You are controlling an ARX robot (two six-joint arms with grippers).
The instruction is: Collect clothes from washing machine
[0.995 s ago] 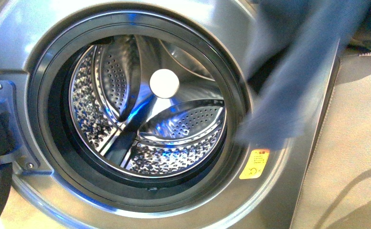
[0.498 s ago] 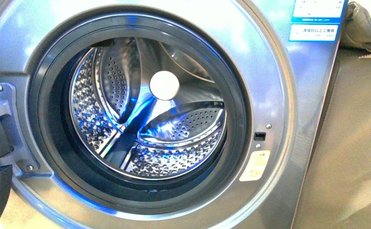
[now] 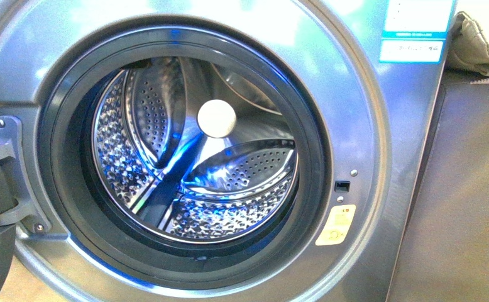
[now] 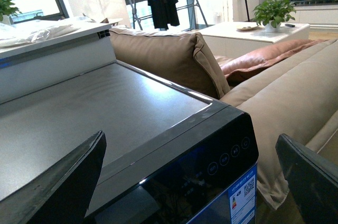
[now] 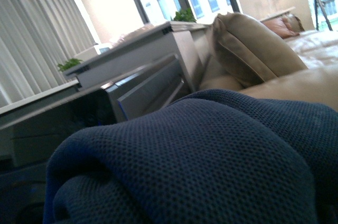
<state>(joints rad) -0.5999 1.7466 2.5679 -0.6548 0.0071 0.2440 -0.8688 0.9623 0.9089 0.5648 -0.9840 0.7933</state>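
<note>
Hold clothes [image 5: 200, 155], bunched close against right wrist camera, high and clear of washing machine [image 3: 380, 138] rim at three o'clock. Cannot tell right pincer's closure behind cloth. Note left pincer [image 4: 190, 137] gaping wide, empty. Confirm drum [image 3: 242, 170] bare.

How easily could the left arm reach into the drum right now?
Probably yes: nothing covers or fills the drum. But the left gripper, open, is up over what looks like the washing machine top, so it must descend first.
</note>
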